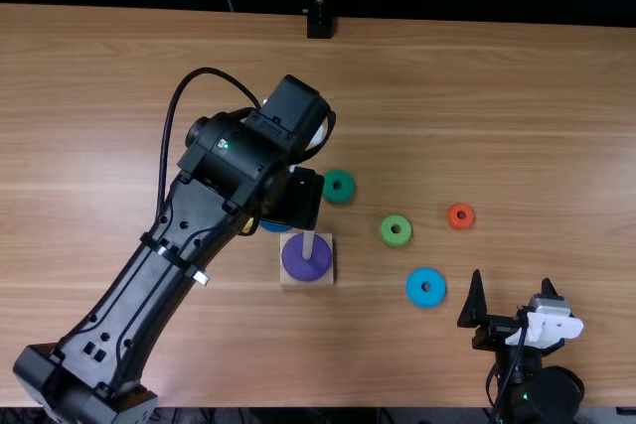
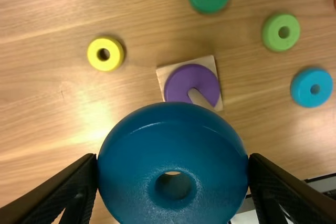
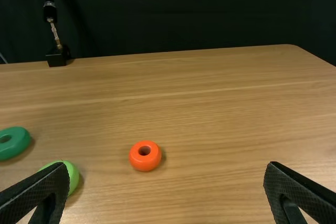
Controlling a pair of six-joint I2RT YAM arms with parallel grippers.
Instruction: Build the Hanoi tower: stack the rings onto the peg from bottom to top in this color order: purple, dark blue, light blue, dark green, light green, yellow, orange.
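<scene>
Left pincer (image 1: 298, 198) is clamped on the dark blue ring (image 2: 173, 163), near the peg (image 1: 308, 245). From my top view, its arm (image 1: 149, 275) partly blocks the yellow ring (image 2: 105, 54), lying on the bench (image 1: 556, 126) left of the square base (image 1: 289, 276). I've got the purple ring (image 1: 306, 264) around the peg; past it lie the dark green (image 1: 338, 198), light green (image 1: 396, 239), light blue (image 1: 426, 301) and orange rings (image 1: 460, 223), all apart. My right pincer (image 1: 513, 280) has its fingers spread, nothing between them.
</scene>
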